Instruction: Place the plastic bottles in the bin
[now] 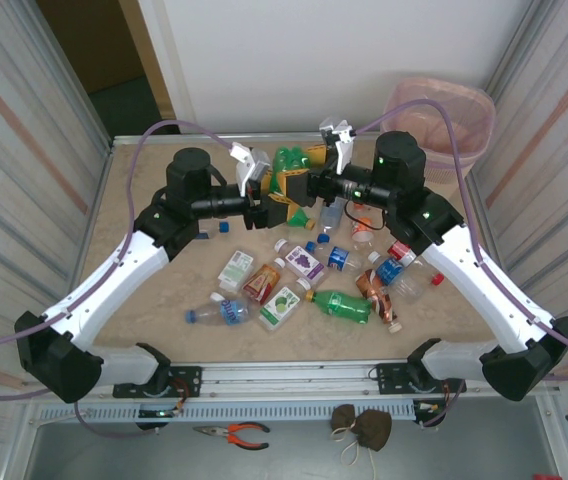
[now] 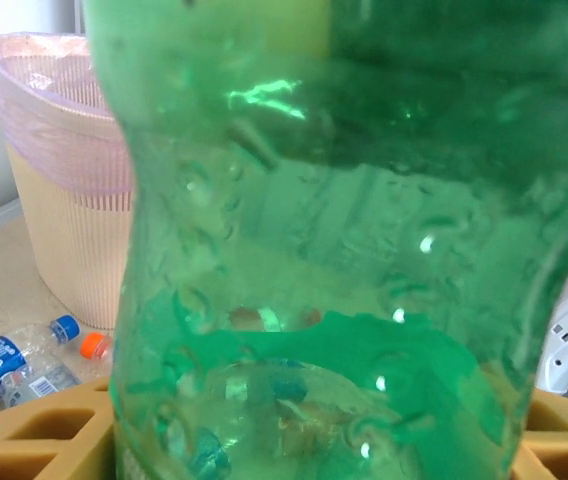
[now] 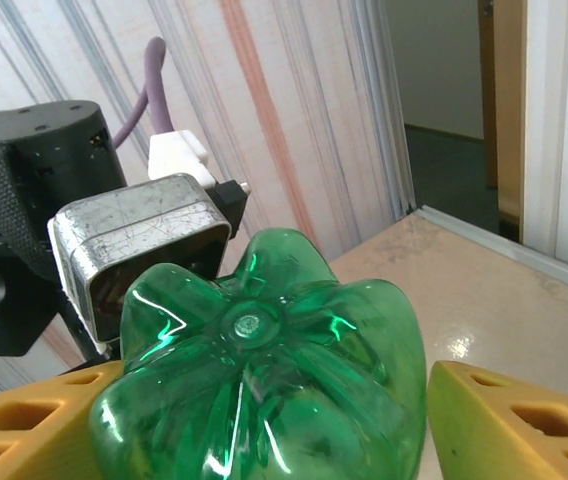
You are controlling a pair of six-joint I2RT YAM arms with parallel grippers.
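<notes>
Currently the left gripper (image 2: 314,440) is clamped on a green translucent plastic soda bottle (image 1: 289,162), holding it above the beige surface (image 1: 164,290). The right gripper (image 3: 264,425) faces it, yellow fingers (image 3: 509,420) apart on either side of the bottle's lobed base, though I cannot tell whether they press on it. Well beyond the right gripper, at the far corner, stands the tall pale pink-beige plastic bin (image 1: 444,115), and the other small plastic bottles (image 1: 334,305) lie scattered on the surface below both grippers, toward the arm bases.
</notes>
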